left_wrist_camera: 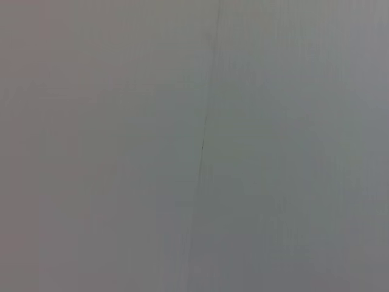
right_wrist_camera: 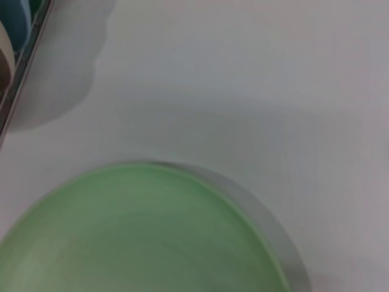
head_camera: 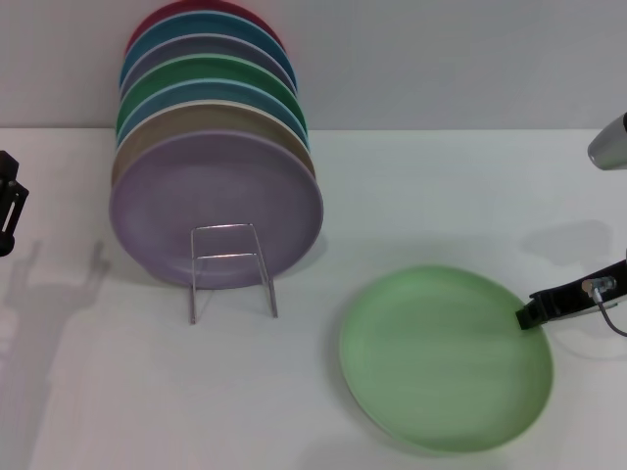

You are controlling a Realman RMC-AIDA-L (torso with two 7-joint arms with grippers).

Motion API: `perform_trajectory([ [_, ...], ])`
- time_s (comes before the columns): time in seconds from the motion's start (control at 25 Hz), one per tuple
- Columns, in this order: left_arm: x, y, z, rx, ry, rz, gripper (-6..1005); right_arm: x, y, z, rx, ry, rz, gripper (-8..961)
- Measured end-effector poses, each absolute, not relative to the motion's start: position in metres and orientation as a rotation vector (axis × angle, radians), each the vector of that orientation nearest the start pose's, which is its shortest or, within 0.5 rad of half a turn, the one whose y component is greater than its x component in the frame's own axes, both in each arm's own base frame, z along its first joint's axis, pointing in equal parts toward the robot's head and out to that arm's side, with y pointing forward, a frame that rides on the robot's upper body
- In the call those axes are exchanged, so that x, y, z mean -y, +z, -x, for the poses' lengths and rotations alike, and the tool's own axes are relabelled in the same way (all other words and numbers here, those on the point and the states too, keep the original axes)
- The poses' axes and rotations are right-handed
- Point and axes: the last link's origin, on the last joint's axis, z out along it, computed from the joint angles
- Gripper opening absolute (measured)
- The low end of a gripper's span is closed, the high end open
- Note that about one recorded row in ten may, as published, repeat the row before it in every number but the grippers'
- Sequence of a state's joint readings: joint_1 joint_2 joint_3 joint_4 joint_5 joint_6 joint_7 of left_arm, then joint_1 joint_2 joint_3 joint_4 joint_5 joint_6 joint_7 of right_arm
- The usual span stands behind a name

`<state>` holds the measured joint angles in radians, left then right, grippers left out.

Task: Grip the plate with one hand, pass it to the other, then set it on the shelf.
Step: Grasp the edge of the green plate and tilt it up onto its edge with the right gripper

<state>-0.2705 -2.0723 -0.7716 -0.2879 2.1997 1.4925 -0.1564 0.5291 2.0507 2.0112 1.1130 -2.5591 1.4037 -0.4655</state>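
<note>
The light pastel-green plate [head_camera: 446, 357] lies on the white table at the front right. It fills the lower part of the right wrist view [right_wrist_camera: 134, 237]. My right gripper [head_camera: 532, 313] reaches in from the right, its black tip at the plate's right rim. It is closing on the rim. The shelf, a thin silver wire rack [head_camera: 231, 269], stands left of the plate with its front loop bare. My left gripper [head_camera: 8, 201] hangs at the far left edge, away from everything. The left wrist view shows only a blank grey surface.
Several coloured plates stand on edge in the rack behind the loop, a lavender plate [head_camera: 216, 201] in front. Their edges show in a corner of the right wrist view [right_wrist_camera: 15, 36]. Bare white table [head_camera: 411, 196] lies between the rack and the green plate.
</note>
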Motion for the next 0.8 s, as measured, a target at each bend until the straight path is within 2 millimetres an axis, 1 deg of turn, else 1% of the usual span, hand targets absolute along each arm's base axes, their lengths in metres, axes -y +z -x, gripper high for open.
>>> perform_trajectory([
  [0.12, -0.278, 0.008, 0.316, 0.435, -0.96, 1.404, 813, -0.362, 0.027, -0.263, -1.475, -0.199, 2.229, 20],
  [0.16, -0.278, 0.008, 0.316, 0.435, -0.96, 1.404, 813, -0.365, 0.035, -0.259, -1.436, -0.161, 2.213, 16],
  [0.2, -0.278, 0.008, 0.316, 0.434, -0.959, 1.404, 813, -0.365, 0.035, -0.259, -1.436, -0.161, 2.213, 16],
  [0.4, -0.278, 0.008, 0.316, 0.434, -0.959, 1.405, 813, -0.371, 0.057, -0.245, -1.299, -0.068, 2.157, 16],
  [0.52, -0.278, 0.008, 0.316, 0.433, -0.959, 1.405, 813, -0.376, 0.07, -0.24, -1.22, -0.05, 2.114, 16],
  [0.56, -0.279, 0.008, 0.316, 0.431, -0.96, 1.406, 813, -0.38, 0.077, -0.239, -1.167, -0.05, 2.079, 16],
  [0.6, -0.279, 0.008, 0.316, 0.431, -0.96, 1.406, 813, -0.38, 0.077, -0.239, -1.167, -0.05, 2.079, 16],
  [0.72, -0.279, 0.008, 0.316, 0.43, -0.961, 1.406, 813, -0.386, 0.083, -0.237, -1.101, -0.017, 2.035, 15],
  [0.76, -0.279, 0.008, 0.316, 0.43, -0.96, 1.406, 813, -0.392, 0.083, -0.234, -1.047, 0.013, 2.012, 15],
  [0.8, -0.279, 0.008, 0.316, 0.43, -0.96, 1.406, 813, -0.392, 0.083, -0.234, -1.047, 0.013, 2.012, 15],
])
